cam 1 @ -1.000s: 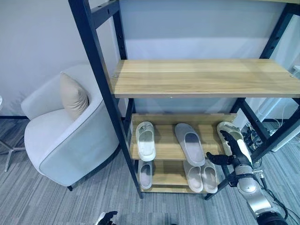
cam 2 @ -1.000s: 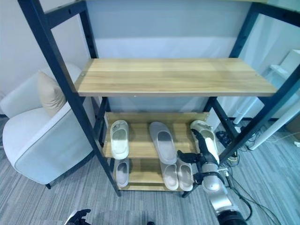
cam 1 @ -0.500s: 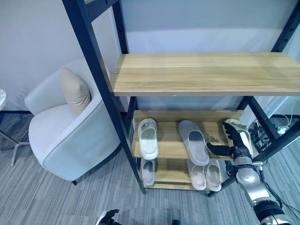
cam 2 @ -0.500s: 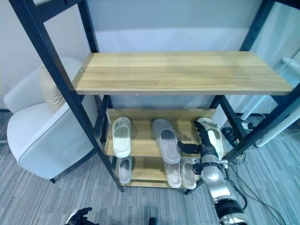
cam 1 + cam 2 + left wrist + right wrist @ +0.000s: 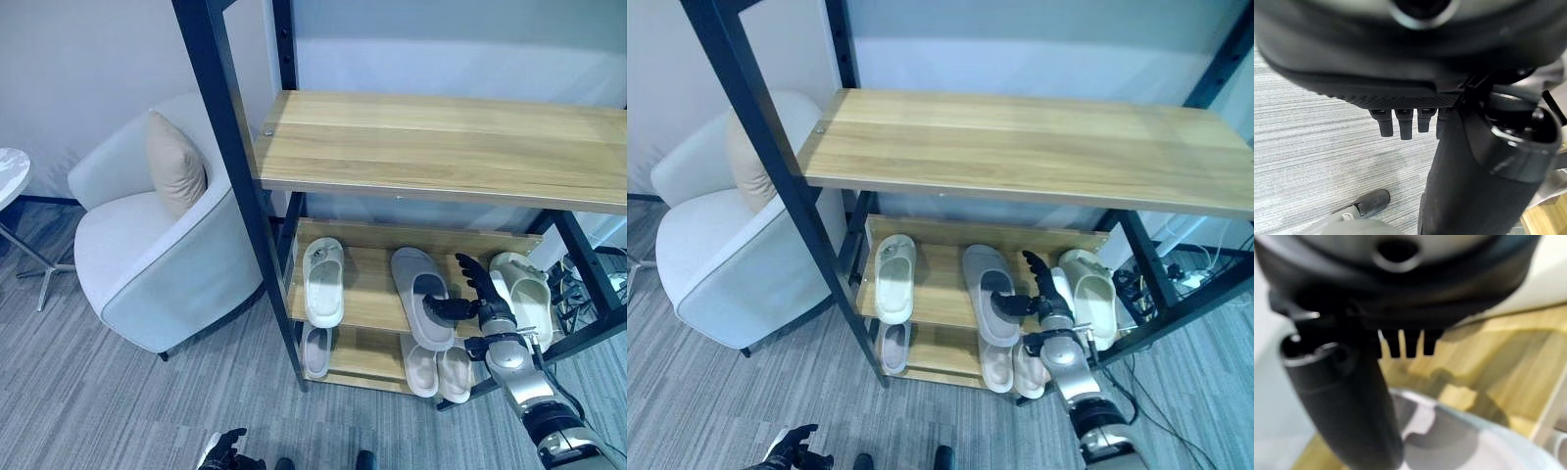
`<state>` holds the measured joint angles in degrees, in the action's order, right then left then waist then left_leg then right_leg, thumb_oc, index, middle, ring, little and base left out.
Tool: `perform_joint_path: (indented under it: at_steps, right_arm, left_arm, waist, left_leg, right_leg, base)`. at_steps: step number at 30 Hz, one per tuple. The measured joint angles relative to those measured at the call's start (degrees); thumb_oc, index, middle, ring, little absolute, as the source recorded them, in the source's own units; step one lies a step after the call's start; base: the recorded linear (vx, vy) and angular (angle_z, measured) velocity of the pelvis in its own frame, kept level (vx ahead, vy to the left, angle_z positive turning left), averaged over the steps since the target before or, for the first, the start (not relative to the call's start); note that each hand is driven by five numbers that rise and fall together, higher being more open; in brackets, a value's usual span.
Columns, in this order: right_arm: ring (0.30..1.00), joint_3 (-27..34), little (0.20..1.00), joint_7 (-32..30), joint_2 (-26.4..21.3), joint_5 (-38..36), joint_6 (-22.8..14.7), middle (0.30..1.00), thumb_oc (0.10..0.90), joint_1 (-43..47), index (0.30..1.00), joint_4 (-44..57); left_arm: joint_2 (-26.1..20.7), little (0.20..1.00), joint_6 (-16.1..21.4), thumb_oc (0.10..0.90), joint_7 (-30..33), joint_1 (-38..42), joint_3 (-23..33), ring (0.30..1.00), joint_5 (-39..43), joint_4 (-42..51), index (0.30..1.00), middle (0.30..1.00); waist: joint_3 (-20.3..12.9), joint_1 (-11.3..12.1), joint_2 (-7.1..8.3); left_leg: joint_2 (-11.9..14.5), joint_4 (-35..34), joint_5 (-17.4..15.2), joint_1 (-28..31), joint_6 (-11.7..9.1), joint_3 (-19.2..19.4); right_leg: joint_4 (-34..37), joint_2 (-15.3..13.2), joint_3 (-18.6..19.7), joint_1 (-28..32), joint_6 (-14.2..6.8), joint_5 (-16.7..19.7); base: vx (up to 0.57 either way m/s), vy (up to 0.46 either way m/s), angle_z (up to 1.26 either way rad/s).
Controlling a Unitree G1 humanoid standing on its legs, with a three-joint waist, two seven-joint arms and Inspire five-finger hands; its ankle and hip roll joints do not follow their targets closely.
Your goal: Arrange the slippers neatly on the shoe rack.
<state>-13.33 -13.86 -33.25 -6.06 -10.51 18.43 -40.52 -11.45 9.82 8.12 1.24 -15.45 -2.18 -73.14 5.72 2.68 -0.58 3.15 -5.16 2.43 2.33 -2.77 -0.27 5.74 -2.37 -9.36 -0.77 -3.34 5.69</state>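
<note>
Lying on the middle shelf (image 5: 367,304) of the shoe rack (image 5: 230,186) are three slippers: a white slipper (image 5: 323,281) at the left, a grey slipper (image 5: 422,297) in the centre, and a cream slipper (image 5: 523,296) at the right. The grey slipper sits slightly askew, its near end overhanging the shelf edge, which judged from this is why attention falls on it. The right robot hand (image 5: 477,304) stands between the grey and cream slippers, fingers spread and straight, thumb reaching onto the near part of the grey slipper; nothing is gripped. Further slippers (image 5: 439,369) rest on the bottom shelf, one more under the white one. The left robot hand (image 5: 227,451) hangs low over the carpet floor (image 5: 88,411), fingers relaxed, idle. An armchair (image 5: 147,264) with a cushion (image 5: 175,163) stands left of the rack.
</note>
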Motion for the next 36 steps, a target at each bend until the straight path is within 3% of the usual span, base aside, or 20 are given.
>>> perform_joint_path:
  at_steps: [7,8,9,10,14,24,29,36]
  right_arm:
    - [0.900,-0.51,0.900,0.04,0.08,-2.84,0.04,0.900,0.800,2.37,0.900,-2.82]
    - [0.796,-0.99,0.796,0.05,0.12,-3.21,0.06,0.796,0.731,2.94,0.796,-4.25]
    - [0.512,-1.05,0.512,0.05,0.18,-3.41,0.06,0.512,0.541,3.05,0.512,-4.63]
    - [0.300,-2.01,0.300,-0.10,0.25,-3.54,-0.06,0.300,0.400,4.22,0.300,-6.69]
    - [0.300,-2.57,0.300,-0.22,0.33,-4.08,-0.02,0.300,0.400,8.73,0.300,-13.07]
    - [0.300,-3.35,0.300,0.53,0.71,-4.13,1.18,0.300,0.400,7.72,0.300,-11.67]
    - [0.300,0.57,0.300,0.41,1.46,-4.02,2.29,0.300,0.400,-0.39,0.300,0.05]
    - [0.300,3.41,0.300,-0.20,5.65,-4.16,1.92,0.300,0.400,-9.78,0.300,15.98]
  left_arm:
    - [-0.29,0.900,0.00,0.800,0.01,0.18,0.01,0.900,0.12,0.00,0.900,0.900]
    - [-0.28,0.900,0.00,0.800,0.00,0.22,0.00,0.900,0.11,0.00,0.900,0.900]
    - [-0.28,0.900,0.00,0.800,0.00,0.23,0.00,0.900,0.18,-0.01,0.900,0.900]
    - [-0.29,0.900,0.00,0.800,0.00,0.23,-0.01,0.900,0.41,-0.01,0.900,0.900]
    - [-0.43,0.900,-0.01,0.800,0.00,0.24,-0.05,0.900,0.74,0.01,0.900,0.900]
    - [-0.58,0.900,-0.17,0.800,0.00,0.29,0.00,0.900,1.08,-0.04,0.900,0.900]
    - [-0.53,0.900,-0.44,0.800,0.02,0.24,0.29,0.900,1.09,-0.05,0.900,0.900]
    - [-0.46,0.900,-1.51,0.800,-0.06,0.18,0.42,0.900,0.85,-0.30,0.900,0.900]
  waist:
    - [0.25,0.01,0.41]
    - [0.25,0.01,0.41]
    - [0.26,0.11,0.42]
    - [0.29,0.10,0.47]
    - [0.35,0.41,0.79]
    - [0.08,1.39,1.37]
    - [0.09,1.31,1.43]
    - [-0.19,-1.14,1.55]
  left_leg:
    - [0.01,0.00,0.01,-0.62,-0.03,-0.11]
    - [0.02,0.00,0.01,-0.65,-0.03,-0.15]
    - [0.02,0.00,0.01,-0.74,-0.03,-0.19]
    - [0.03,0.00,0.01,-0.73,-0.03,-0.21]
    - [0.10,0.01,0.09,-0.54,-0.15,-0.33]
    - [0.03,0.01,0.12,0.16,-0.17,-0.32]
    - [0.02,0.01,0.12,0.63,-0.16,-0.35]
    - [-0.05,-0.01,0.11,1.83,-0.15,0.40]
  right_leg:
    - [0.00,0.01,-0.12,-0.50,0.12,-0.13]
    - [0.00,0.01,-0.21,-0.50,0.12,-0.13]
    - [0.00,0.00,-0.36,-0.54,0.11,-0.13]
    - [0.00,0.00,-0.38,-0.53,0.11,-0.13]
    - [-0.01,0.04,-0.68,-0.20,0.11,-0.14]
    - [-0.03,0.00,-0.68,0.37,0.18,-0.09]
    - [-0.39,-0.02,-0.71,0.88,0.21,-0.07]
    - [-0.25,0.00,0.42,1.49,0.54,0.18]
  base:
    - [0.01,-0.001,0.00]
    - [0.00,0.000,0.00]
    - [0.04,-0.003,0.02]
    - [0.00,0.000,0.00]
    - [0.01,0.003,0.04]
    - [0.00,0.000,0.00]
    - [-0.03,0.007,0.00]
    - [-0.02,0.008,-0.06]
